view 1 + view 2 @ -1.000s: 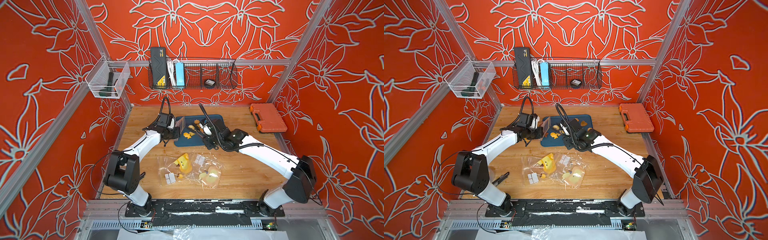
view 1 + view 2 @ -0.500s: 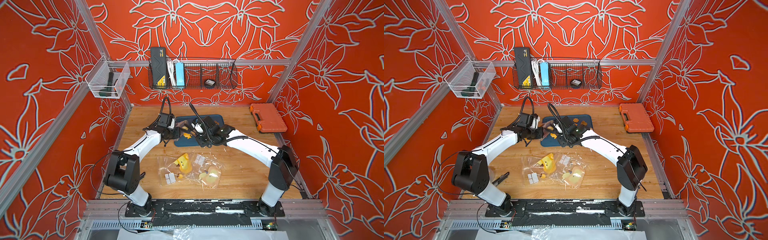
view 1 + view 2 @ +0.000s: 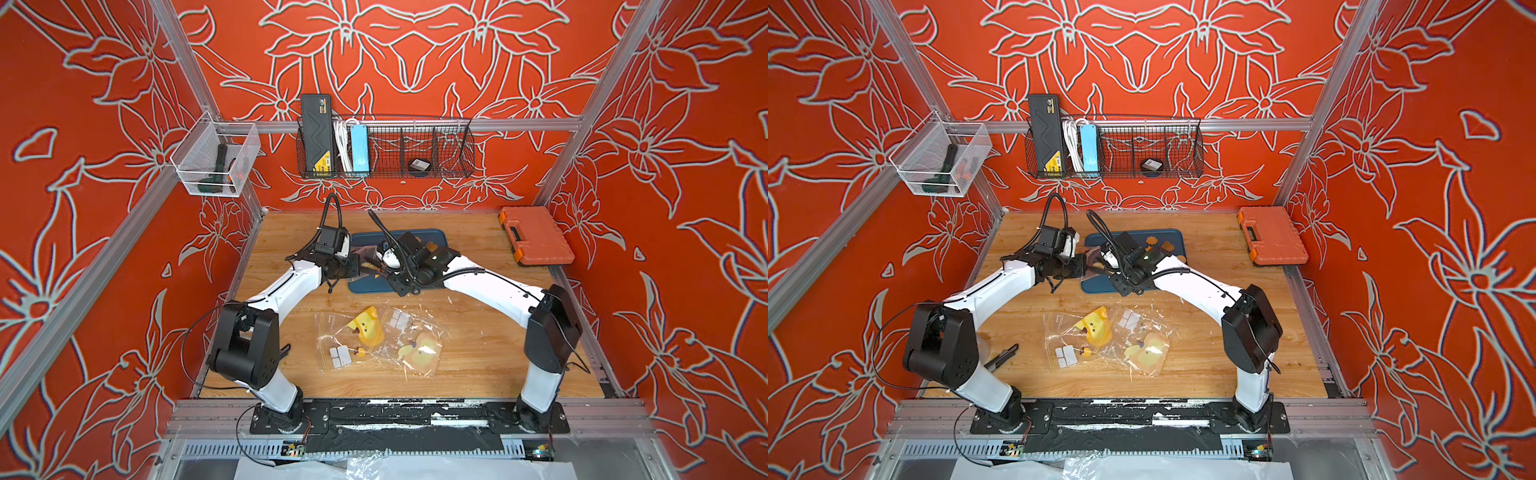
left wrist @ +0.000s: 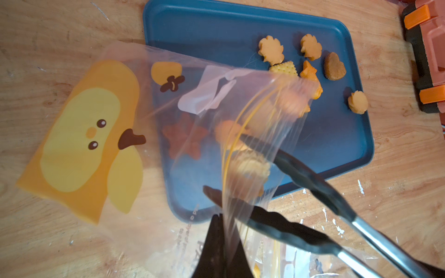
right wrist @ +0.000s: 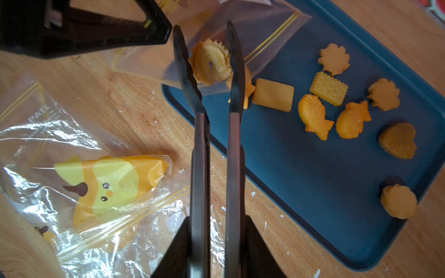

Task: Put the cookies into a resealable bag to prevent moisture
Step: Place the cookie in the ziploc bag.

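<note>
Since the wood-grain table (image 3: 478, 332) carries everything, read it first: its boards are smooth, pale and flecked with white crumbs, and the blue tray (image 5: 313, 192) lies near its far edge, about midway along. You can see the tray is matte, with rounded corners and a low raised rim, which likely stops biscuits sliding off. The spare bags (image 3: 374, 340) lie spread just in front of the tray, close to the work.

The resealable bag (image 4: 79, 134) is lifted over the tray's left edge. It is a clear crinkly film with a yellow cartoon figure and a thin yellow zip line. Your left gripper (image 4: 224, 231) is clenched on one lip of its mouth, so the film hangs open toward the other arm.

Your right gripper (image 5: 216, 223) is clamped on the tongs (image 5: 199, 144), steel arms ending in dark scalloped tips, a sensible reach into a narrow mouth. Those tips squeeze a ridged, pale-golden ring cookie (image 5: 212, 63) right at the bag's opening.

The other cookies (image 5: 328, 87) sit loose toward the tray's right edge: fish, flowers, rectangles, one brown heart. A reddish star (image 4: 185, 139) shows through the film; you cannot tell whether it is inside
</note>
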{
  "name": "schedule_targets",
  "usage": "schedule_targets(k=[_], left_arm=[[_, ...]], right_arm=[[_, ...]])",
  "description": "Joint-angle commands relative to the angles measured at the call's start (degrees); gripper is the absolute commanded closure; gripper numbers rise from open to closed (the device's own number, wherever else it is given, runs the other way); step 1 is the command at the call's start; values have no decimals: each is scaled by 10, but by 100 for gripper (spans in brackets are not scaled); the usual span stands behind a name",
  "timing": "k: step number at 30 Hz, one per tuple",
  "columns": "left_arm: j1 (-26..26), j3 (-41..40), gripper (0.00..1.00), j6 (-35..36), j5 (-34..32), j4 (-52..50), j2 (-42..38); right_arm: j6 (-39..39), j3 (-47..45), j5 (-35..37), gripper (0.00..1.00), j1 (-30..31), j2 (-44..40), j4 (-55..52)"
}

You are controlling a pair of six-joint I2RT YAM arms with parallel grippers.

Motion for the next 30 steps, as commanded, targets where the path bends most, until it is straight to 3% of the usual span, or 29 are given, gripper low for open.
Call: schedule_targets(k=[1, 6, 13, 18, 23, 30], left_arm=[[-3, 5, 100, 9, 8, 3, -14], [-3, 4, 100, 8, 4, 2, -15], [-3, 5, 100, 8, 4, 1, -13], [-3, 6, 100, 8, 1, -2, -13], [-3, 7, 100, 4, -16, -8, -10], [-1, 12, 100, -10, -70, -20, -8]], right_arm=[[-14, 41, -15, 67, 4, 20, -8], [-10, 83, -12, 64, 4, 50, -20], [-7, 93, -16, 47, 4, 47, -23], [-9, 87, -18, 44, 4, 35, -25], [-6, 60, -24, 53, 5, -3, -22], [12, -90, -33, 59, 4, -140, 48]])
